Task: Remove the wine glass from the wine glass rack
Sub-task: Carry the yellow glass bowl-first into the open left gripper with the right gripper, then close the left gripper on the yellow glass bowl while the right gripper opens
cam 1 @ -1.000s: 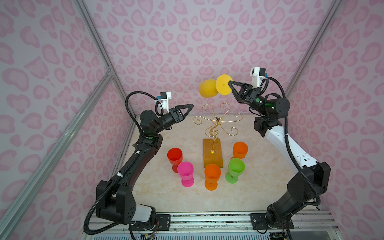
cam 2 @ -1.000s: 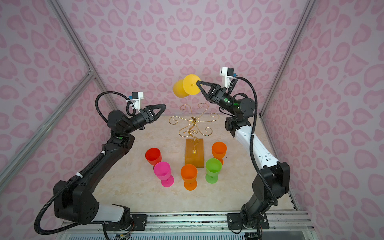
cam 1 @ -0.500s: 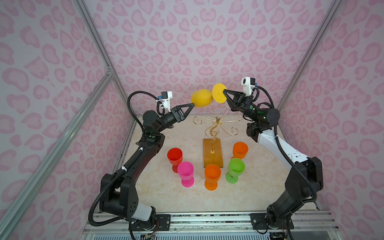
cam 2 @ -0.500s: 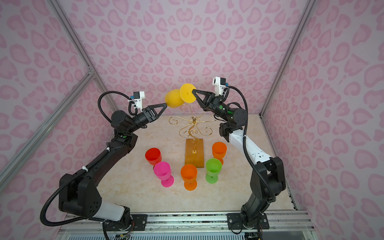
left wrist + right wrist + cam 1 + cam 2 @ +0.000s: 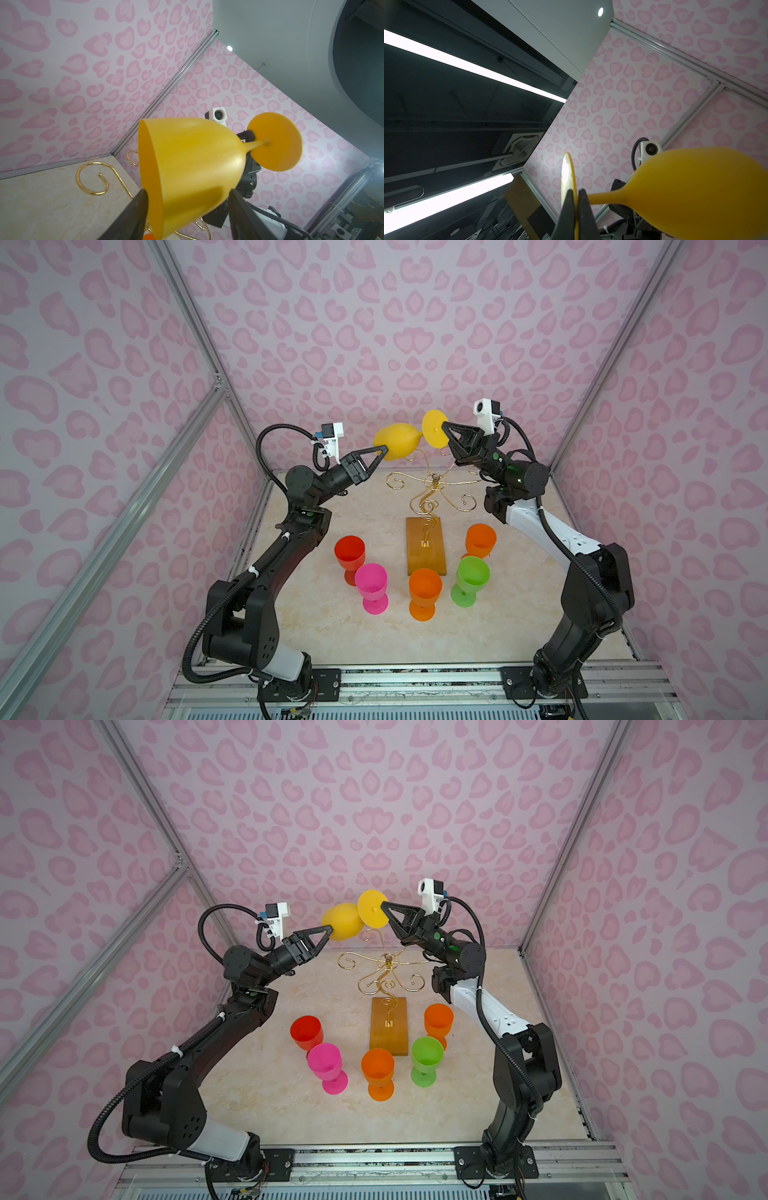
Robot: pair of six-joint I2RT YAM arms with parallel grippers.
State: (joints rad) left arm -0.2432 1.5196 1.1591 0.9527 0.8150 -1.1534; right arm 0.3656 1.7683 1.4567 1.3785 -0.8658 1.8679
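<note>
Black fingers of your left gripper (image 5: 384,449) now stand on both sides of the bowl of the yellow wine glass (image 5: 398,440); whether they already press it, I cannot tell. The glass lies sideways in the air above the wine glass rack (image 5: 426,549), free of its arms. The right gripper (image 5: 444,428) stays closed on its foot, so a handover seems near.

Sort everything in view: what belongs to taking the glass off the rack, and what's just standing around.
In the job:
yellow wine glass, held up above the wine glass rack
right gripper, pinching its foot
left gripper, straddling its bowl

Standing around, upright on the table:
red glass
pink glass
green glass
front orange glass
back orange glass
</note>
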